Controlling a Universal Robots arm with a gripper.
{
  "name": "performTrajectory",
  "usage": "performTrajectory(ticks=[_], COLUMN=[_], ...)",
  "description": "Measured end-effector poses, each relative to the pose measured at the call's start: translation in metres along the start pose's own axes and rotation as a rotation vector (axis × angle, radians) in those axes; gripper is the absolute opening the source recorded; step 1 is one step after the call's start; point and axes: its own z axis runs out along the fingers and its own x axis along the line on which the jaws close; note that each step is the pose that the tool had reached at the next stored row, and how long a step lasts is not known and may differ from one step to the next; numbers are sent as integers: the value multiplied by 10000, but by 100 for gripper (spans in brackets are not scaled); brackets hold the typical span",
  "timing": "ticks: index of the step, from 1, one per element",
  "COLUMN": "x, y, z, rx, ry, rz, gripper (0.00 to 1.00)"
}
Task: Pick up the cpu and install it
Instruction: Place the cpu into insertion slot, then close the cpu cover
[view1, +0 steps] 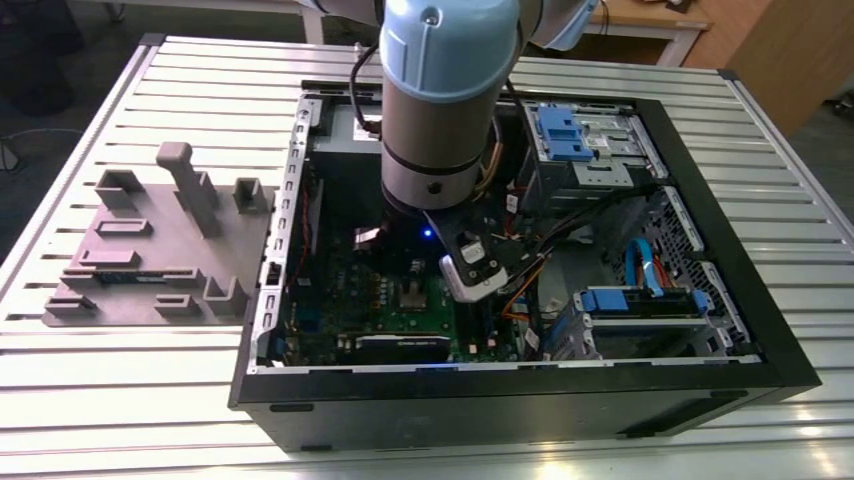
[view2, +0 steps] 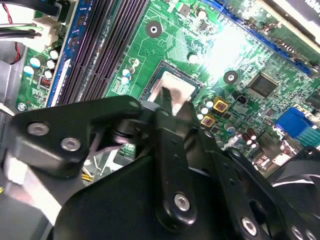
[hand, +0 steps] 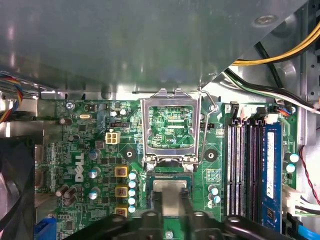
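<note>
1. The gripper (hand: 171, 196) stands over the socket (hand: 170, 175), its fingers narrowly parted and holding nothing, with the cpu (hand: 171, 187) already lying flat in the socket beneath them.
2. The hinged frame (hand: 171, 127) is swung up, which leaves the socket open.
3. Count: 1 cpu, 1 socket, 1 hinged frame.

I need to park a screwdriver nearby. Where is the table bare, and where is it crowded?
Bare table slats lie between the grey fixture plate and the near edge, at the exterior view's left of the computer case, and beyond the plate. Inside the case it is crowded: arm, cables, drive bays.
</note>
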Motion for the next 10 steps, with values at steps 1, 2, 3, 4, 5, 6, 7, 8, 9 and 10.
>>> performTrajectory(ticks=[1, 2, 3, 4, 5, 6, 7, 8, 9, 10], x=[0, 0, 0, 0, 0, 0, 0, 0, 0, 0], y=[0, 0, 0, 0, 0, 0, 0, 0, 0, 0], z=[0, 0, -1, -1, -1, -1, -1, -1, -1, -1], rx=[0, 1, 1, 1, 1, 1, 2, 1, 1, 2], ry=[1, 1, 1, 1, 1, 2, 2, 2, 2, 6], rz=[0, 0, 0, 0, 0, 0, 0, 0, 0, 0], gripper=[23, 23, 17, 11, 11, 10, 10, 10, 10, 10])
